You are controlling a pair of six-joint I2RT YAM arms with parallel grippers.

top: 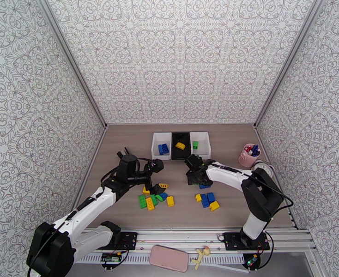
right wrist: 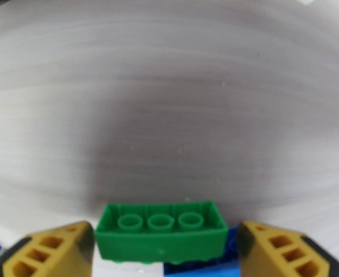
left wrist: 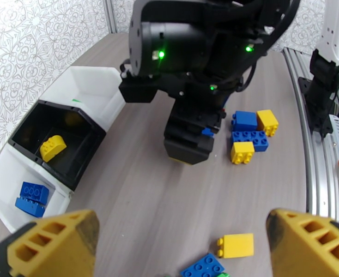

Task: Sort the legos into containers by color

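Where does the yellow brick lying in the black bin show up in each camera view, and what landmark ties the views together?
Top external: the yellow brick lies in the black bin, middle of the row at the table's far side.
Left wrist: the same brick is at the left, inside the black bin.
Right wrist: looks at the tabletop and a green brick.
Shared landmark: the blue bricks in the white bin beside it.

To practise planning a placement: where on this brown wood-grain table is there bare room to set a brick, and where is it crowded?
Bare: the far-left corner beside the left white plastic bin; the near strip before the metal rail. Crowded: the mixed-colour left brick pile and blue-yellow right pile.
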